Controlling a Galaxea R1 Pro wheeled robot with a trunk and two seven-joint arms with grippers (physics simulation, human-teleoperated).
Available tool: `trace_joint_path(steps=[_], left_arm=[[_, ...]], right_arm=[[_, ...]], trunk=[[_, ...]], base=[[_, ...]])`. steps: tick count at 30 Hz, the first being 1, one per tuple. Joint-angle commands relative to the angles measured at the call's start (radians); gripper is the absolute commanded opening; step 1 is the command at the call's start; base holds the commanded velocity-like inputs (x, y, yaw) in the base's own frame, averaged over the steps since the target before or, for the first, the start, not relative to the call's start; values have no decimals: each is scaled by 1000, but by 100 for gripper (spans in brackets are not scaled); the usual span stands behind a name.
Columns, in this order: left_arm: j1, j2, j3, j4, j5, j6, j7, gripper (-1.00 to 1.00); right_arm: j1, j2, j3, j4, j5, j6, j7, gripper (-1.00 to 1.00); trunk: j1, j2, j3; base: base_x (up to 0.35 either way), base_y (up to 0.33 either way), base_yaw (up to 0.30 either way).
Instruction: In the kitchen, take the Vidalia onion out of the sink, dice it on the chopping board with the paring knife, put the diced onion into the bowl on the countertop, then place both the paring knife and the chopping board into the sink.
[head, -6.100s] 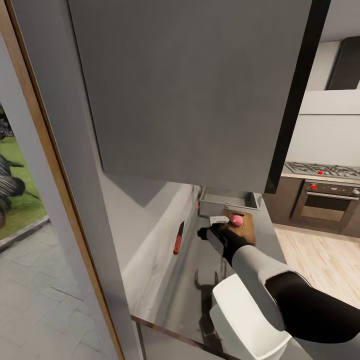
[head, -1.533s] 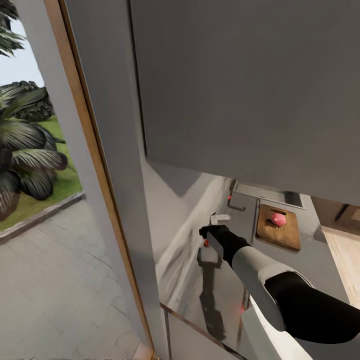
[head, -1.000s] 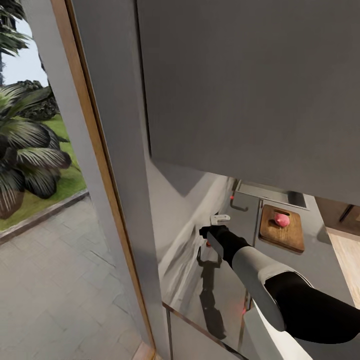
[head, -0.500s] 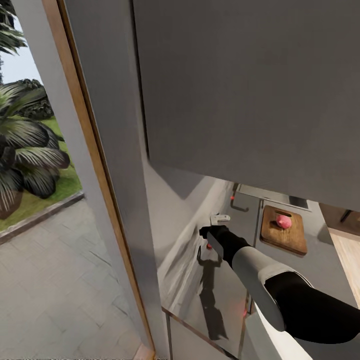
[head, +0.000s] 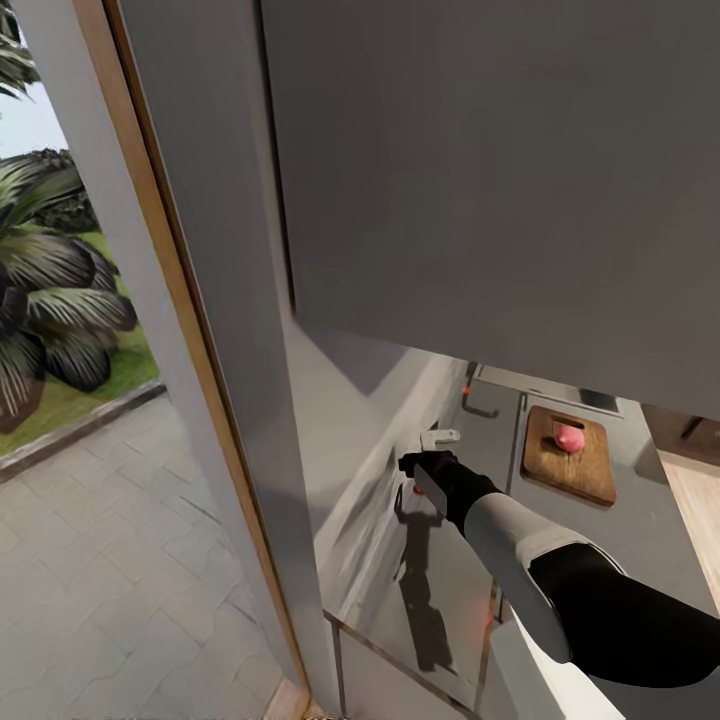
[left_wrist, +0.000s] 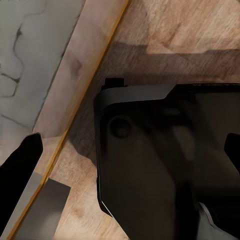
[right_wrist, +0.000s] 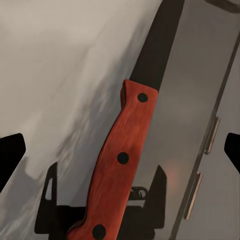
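While its arm stretches forward over the countertop (head: 440, 590), the right pincer (head: 425, 468) hangs spread above the paring knife (right_wrist: 120, 160).

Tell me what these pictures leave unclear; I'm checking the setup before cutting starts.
- Sink, head view: mostly hidden behind the grey wall cabinet.
- Paring knife, right wrist view: handle end cut off by the frame edge.
- Right pincer, head view: the wrist blocks the fingertips, so its grip is unclear.
- Vidalia onion on the chopping board: too small to show detail.
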Motion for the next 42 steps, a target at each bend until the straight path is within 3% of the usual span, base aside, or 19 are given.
trace_joint_path(steps=[1,42], left_arm=[[-2,0,-7,4,18,-6,2,100],[-2,2,-8,4,18,-6,2,100]], right_arm=[[-1,0,7,-1,-8,5,-6,100],[3,0,5,-1,-14,5,-4,100]], trunk=[[1,-2,-3],[1,-2,-64]], base=[[0,0,0],[0,0,0]])
